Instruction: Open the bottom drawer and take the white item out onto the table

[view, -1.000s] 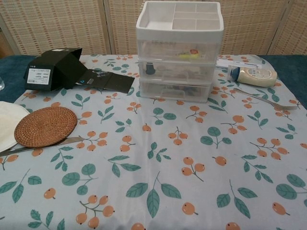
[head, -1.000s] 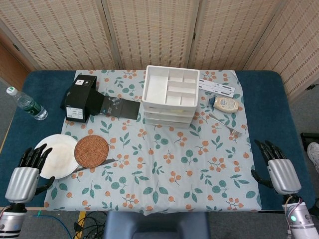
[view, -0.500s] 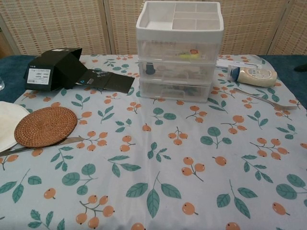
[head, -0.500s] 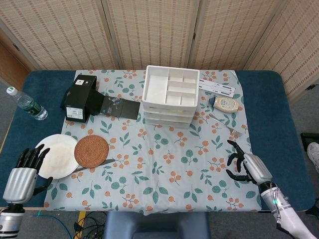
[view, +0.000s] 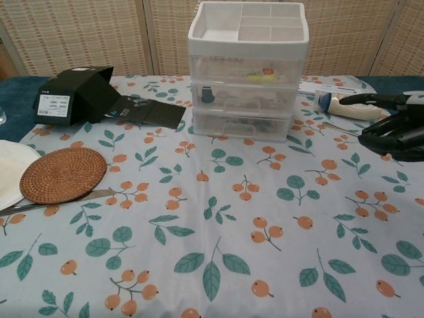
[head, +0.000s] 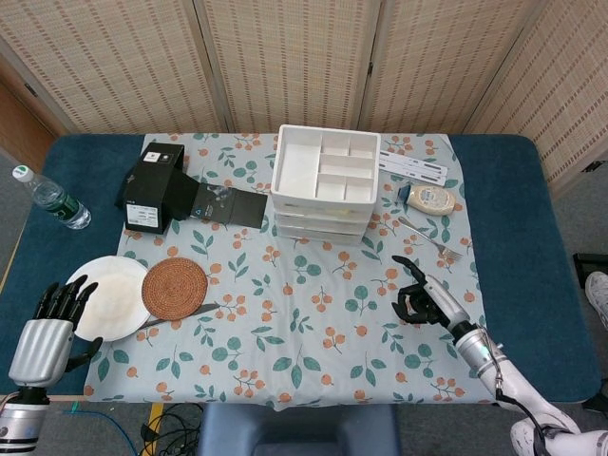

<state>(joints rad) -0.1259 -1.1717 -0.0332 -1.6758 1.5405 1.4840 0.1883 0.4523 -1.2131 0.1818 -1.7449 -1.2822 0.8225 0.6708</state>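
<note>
The right robot hand (head: pixel 423 299) hangs over the floral cloth (head: pixel 313 313) in the right half of the worktop (head: pixel 513 237), in front and to the right of the drawer unit (head: pixel 321 185), fingers spread and loosely curled, holding nothing. The left robot hand (head: pixel 46 332) hovers above the front-left corner of the worktop, just beside the white plate (head: pixel 112 296), fingers apart and likewise holding nothing. Between the two lies a broad stretch of bare cloth along the front edge — the widest open room on the worktop.

The drawer unit stands at the middle of the back edge, a white three-tier stack with an open divided tray on top. In the chest view all three clear-fronted drawers are pushed in; the bottom drawer (view: pixel 242 124) is shut, and what lies inside it shows only as pale blurred shapes, so the white item cannot be picked out.

Left of the unit lies a black box (head: pixel 154 187) with its flap open toward the drawers. A woven coaster (head: pixel 175 288) overlaps the plate's right edge, a knife (head: pixel 180 315) tucked under it. Toward the back-right corner lie a white strip (head: pixel 413 165), a squeeze bottle (head: pixel 429 198) and a fork (head: pixel 430 239). A water bottle (head: pixel 50 198) stands on the blue surface at the left edge.

Woven folding screens (head: pixel 294 57) close off the room behind — the floor shows grey at either side.
</note>
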